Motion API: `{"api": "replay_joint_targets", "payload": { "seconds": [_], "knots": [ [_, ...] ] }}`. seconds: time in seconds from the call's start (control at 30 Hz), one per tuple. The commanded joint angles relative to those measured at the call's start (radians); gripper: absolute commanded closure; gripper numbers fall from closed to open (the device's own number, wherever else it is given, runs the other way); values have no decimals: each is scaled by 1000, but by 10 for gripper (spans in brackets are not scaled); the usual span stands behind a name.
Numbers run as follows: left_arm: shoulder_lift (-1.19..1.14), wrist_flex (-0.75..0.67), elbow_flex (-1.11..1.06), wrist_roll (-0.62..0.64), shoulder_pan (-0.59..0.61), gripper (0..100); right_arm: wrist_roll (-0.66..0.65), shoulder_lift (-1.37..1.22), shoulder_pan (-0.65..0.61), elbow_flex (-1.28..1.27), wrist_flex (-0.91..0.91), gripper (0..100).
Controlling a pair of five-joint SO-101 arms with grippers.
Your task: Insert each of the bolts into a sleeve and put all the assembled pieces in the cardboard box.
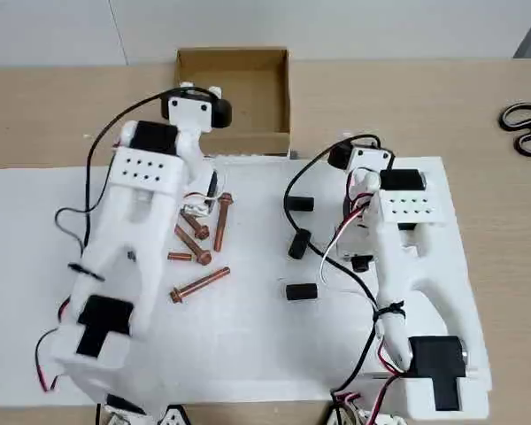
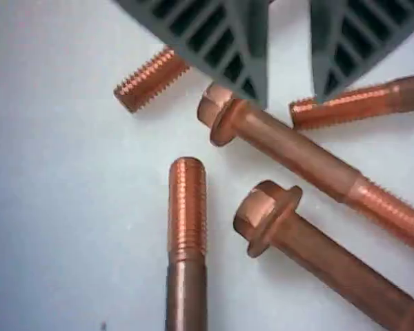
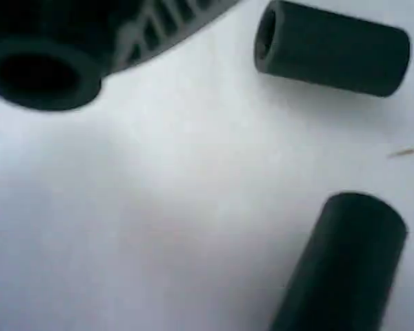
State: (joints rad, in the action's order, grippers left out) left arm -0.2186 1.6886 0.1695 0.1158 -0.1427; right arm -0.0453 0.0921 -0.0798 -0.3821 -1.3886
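Obs: the left tool [image 2: 290, 93] is showing two dark grey ribbed plastic fingers [image 2: 221, 41], wedge-shaped and standing apart. It is hovering over the bolts [image 1: 199, 239], toward the left side of the white sheet [image 1: 248, 345] that is covering the wooden bench [image 1: 53, 115].

The bolts are five copper-coloured metal pieces with smooth shanks, threaded ends and flanged hex heads, lying loose and crisscrossed. One flanged head [image 2: 217, 114] is lying right at one fingertip, and a threaded end [image 2: 310, 110] is lying by the other.

The cardboard box [image 1: 248, 140], brown, rectangular and open-topped, is sitting toward the bench's far edge, just beyond the left arm.

The sleeves [image 1: 302, 291] are short matte black hollow tubes, lying scattered mid-sheet, apart from the bolts.

The right tool [image 3: 148, 31], also ribbed dark plastic, is sitting close against one sleeve [image 3: 41, 72]. I cannot tell whether it is apart or together. Two more sleeves are lying near it.

Black-handled scissors [image 1: 524, 128] are lying near the bench's far right corner.
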Motion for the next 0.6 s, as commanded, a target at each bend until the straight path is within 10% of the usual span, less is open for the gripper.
{"api": "replay_joint_targets", "payload": {
  "seconds": [0.0,0.57],
  "knots": [
    [-32,-43,45,29,-8,962,-3,42,12,-17,24,995],
    [-94,-213,45,129,-110,886,-3,38,13,-28,30,995]
  ]
}}
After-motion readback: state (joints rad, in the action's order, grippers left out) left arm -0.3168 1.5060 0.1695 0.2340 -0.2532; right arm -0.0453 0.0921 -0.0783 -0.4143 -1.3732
